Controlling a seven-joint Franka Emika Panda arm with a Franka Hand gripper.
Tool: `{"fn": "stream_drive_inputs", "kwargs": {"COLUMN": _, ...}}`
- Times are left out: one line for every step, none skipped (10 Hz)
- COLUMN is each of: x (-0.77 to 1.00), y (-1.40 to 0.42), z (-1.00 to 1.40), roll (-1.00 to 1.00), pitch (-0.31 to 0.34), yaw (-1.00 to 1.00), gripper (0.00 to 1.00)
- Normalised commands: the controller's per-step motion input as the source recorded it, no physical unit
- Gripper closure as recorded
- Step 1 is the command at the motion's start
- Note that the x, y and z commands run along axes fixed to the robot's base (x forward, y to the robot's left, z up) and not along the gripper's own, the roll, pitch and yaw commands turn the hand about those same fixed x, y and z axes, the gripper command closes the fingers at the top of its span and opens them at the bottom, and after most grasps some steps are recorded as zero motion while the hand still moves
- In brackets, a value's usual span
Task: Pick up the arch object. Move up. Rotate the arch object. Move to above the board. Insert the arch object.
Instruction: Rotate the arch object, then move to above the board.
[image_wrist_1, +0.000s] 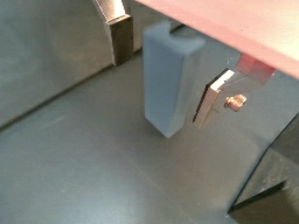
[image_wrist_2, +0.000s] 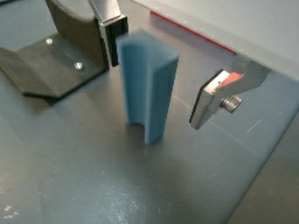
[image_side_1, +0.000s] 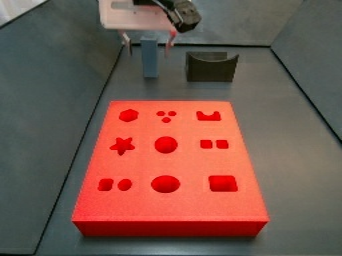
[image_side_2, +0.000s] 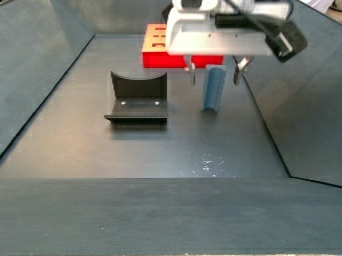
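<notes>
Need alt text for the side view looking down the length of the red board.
The gripper hangs beyond the far edge of the red board, its fingers straddling an upright pale blue-grey bar. The dark fixture stands beside it on the grey floor.

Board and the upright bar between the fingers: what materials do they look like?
Board: looks like matte red foam or soft plastic; no glare, soft-edged recesses. Upright bar, between the open gripper fingers: pale blue-grey, smooth, faint sheen, probably moulded or printed plastic. Neither is certain.
</notes>
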Motion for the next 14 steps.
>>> {"fn": "stream_drive_inputs", "kwargs": {"x": 0.00, "y": 0.00, "z": 0.00, "roll": -0.04, "pitch": -0.024, "yaw": 0.05, "gripper": 1.00}}
{"fn": "stream_drive_inputs", "kwargs": {"x": 0.14, "y": 0.16, "z": 1.00, "roll": -0.09, "pitch": -0.229, "yaw": -0.05, "gripper": 1.00}}
{"fn": "stream_drive_inputs", "kwargs": {"x": 0.13, "y": 0.16, "z": 1.00, "roll": -0.09, "pitch": -0.210, "yaw": -0.05, "gripper": 1.00}}
{"fn": "stream_drive_inputs", "kwargs": {"x": 0.11, "y": 0.15, "z": 1.00, "roll": -0.09, "pitch": -0.166, "yaw": -0.06, "gripper": 1.00}}
{"fn": "stream_drive_inputs", "kwargs": {"x": 0.10, "y": 0.14, "z": 1.00, "roll": -0.10, "pitch": -0.059, "yaw": -0.05, "gripper": 1.00}}
{"fn": "stream_drive_inputs", "kwargs": {"x": 0.09, "y": 0.13, "z": 1.00, "roll": -0.11, "pitch": -0.018, "yaw": -0.04, "gripper": 1.00}}
{"fn": "stream_drive_inputs", "kwargs": {"x": 0.08, "y": 0.13, "z": 1.00, "roll": -0.11, "pitch": 0.027, "yaw": -0.04, "gripper": 1.00}}
{"fn": "stream_drive_inputs", "kwargs": {"x": 0.08, "y": 0.12, "z": 1.00, "roll": -0.11, "pitch": 0.047, "yaw": -0.04, "gripper": 1.00}}
{"fn": "stream_drive_inputs", "kwargs": {"x": 0.08, "y": 0.12, "z": 1.00, "roll": -0.10, "pitch": 0.069, "yaw": -0.04, "gripper": 1.00}}
{"fn": "stream_drive_inputs", "kwargs": {"x": 0.07, "y": 0.11, "z": 1.00, "roll": -0.10, "pitch": 0.073, "yaw": -0.03, "gripper": 1.00}}
{"fn": "stream_drive_inputs", "kwargs": {"x": 0.07, "y": 0.11, "z": 1.00, "roll": -0.10, "pitch": 0.077, "yaw": -0.04, "gripper": 1.00}}
{"fn": "stream_drive_inputs", "kwargs": {"x": 0.05, "y": 0.09, "z": 0.94, "roll": -0.09, "pitch": 0.078, "yaw": -0.04, "gripper": 1.00}}
{"fn": "stream_drive_inputs", "kwargs": {"x": 0.03, "y": 0.06, "z": 0.70, "roll": -0.09, "pitch": 0.076, "yaw": -0.03, "gripper": 1.00}}
{"fn": "stream_drive_inputs", "kwargs": {"x": 0.03, "y": 0.05, "z": 0.59, "roll": -0.09, "pitch": 0.076, "yaw": -0.03, "gripper": 1.00}}
